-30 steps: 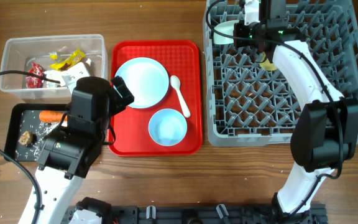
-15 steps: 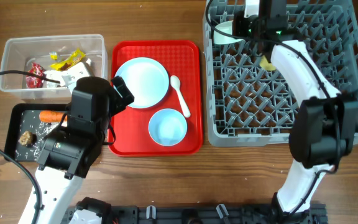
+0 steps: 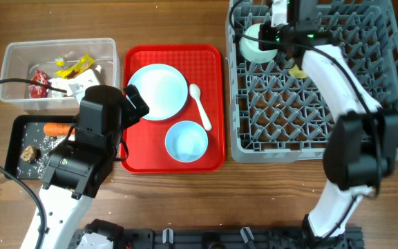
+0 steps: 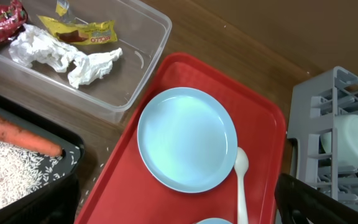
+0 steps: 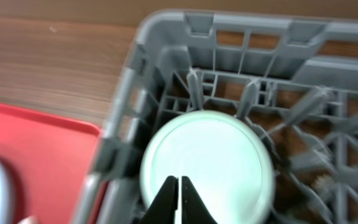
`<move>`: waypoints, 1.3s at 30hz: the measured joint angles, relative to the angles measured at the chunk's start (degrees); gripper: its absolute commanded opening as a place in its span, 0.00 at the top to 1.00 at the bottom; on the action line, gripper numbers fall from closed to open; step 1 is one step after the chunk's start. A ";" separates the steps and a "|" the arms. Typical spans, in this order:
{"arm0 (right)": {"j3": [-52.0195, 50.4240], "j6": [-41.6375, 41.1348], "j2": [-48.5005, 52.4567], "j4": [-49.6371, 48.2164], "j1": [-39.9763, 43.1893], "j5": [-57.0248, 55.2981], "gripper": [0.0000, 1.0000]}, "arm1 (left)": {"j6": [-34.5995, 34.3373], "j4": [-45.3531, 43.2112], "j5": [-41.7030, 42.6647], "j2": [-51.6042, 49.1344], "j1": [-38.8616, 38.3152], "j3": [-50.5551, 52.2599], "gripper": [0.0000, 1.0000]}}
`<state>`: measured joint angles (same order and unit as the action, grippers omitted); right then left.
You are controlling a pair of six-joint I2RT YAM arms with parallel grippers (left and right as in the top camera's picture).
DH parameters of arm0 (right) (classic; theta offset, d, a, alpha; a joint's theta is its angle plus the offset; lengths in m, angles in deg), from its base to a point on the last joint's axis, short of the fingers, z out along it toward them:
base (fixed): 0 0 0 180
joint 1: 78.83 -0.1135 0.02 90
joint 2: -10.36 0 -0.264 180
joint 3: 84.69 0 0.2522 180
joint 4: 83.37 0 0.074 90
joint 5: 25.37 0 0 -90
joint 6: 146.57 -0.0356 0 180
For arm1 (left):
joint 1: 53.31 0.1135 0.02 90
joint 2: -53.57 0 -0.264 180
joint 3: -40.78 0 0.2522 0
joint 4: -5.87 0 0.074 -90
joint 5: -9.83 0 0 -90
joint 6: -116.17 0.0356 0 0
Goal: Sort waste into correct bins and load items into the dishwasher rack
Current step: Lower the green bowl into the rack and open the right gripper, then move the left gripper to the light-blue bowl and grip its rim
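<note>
Backing out cleanly looks like the job now. The right jaws [image 5: 179, 190] are pinched together with nothing between them. The pale green bowl [image 5: 207, 165] sits just past the tips, tucked in the corner of the dishwasher rack [image 5: 135, 81] against the pegs. I'd pull straight away so the tips don't knock it. The left jaws [image 3: 131, 97] are spread wide and empty, with the light blue plate [image 4: 186, 138] right ahead. Compared with half a second ago, the bowl shows way more of its round face from overhead, and the left side hasn't budged.
</note>
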<state>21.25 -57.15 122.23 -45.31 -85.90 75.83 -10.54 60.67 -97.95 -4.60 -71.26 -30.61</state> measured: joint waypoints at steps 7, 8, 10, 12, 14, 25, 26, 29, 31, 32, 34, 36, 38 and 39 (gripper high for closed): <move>0.57 -3.23 -18.75 20.63 -2.36 7.89 0.71 | 0.00 0.02 0.00 0.00 0.00 0.00 0.00; 0.63 -3.32 -18.95 24.39 -3.58 9.38 0.66 | 0.00 0.04 0.00 0.00 0.00 0.00 0.00; 0.55 -2.99 -18.27 30.14 -5.68 10.29 0.58 | 0.00 0.00 0.00 0.00 0.00 0.00 0.00; 0.20 -2.64 -17.79 35.21 -7.39 9.94 0.51 | 0.00 0.02 0.00 0.00 0.00 0.00 0.00; 0.15 -2.64 -17.79 37.44 -7.54 9.27 0.47 | 0.00 0.02 0.00 0.00 0.00 0.00 0.00; 0.15 -2.60 -17.77 41.66 -7.52 8.24 0.32 | -0.02 0.04 2.51 0.00 0.00 0.00 0.00; 0.15 -2.60 -17.75 42.32 -7.52 8.24 0.32 | -0.02 0.07 3.76 0.00 0.00 0.00 0.00; 0.15 -2.60 -17.75 43.87 -7.52 8.22 0.32 | -0.02 1.20 7.96 0.00 0.00 -0.04 0.15; 0.15 -2.60 -17.75 44.15 -7.52 8.22 0.32 | 0.09 4.92 11.61 -0.46 0.00 -0.22 0.34; 0.15 -2.60 -17.75 44.19 -7.52 8.22 0.32 | -0.07 6.82 13.27 -1.16 0.00 -0.33 0.46; 0.15 -2.60 -17.75 44.30 -7.52 8.22 0.32 | -0.07 9.75 15.96 -2.75 0.00 -0.33 0.67; 0.15 -2.60 -17.73 44.30 -7.52 8.22 0.32 | -0.35 9.99 17.35 -6.16 0.00 -0.20 0.68; 0.15 -2.60 -17.70 44.30 -7.52 8.20 0.32 | -1.03 10.03 19.26 -10.47 0.00 0.61 0.65; 0.15 -2.60 -17.70 44.30 -7.52 8.20 0.32 | -1.51 10.12 20.13 -12.39 0.00 1.01 0.64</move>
<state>21.41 -59.75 104.53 -1.01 -93.42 84.02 -12.05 70.78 -77.82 -17.00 -71.26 -29.60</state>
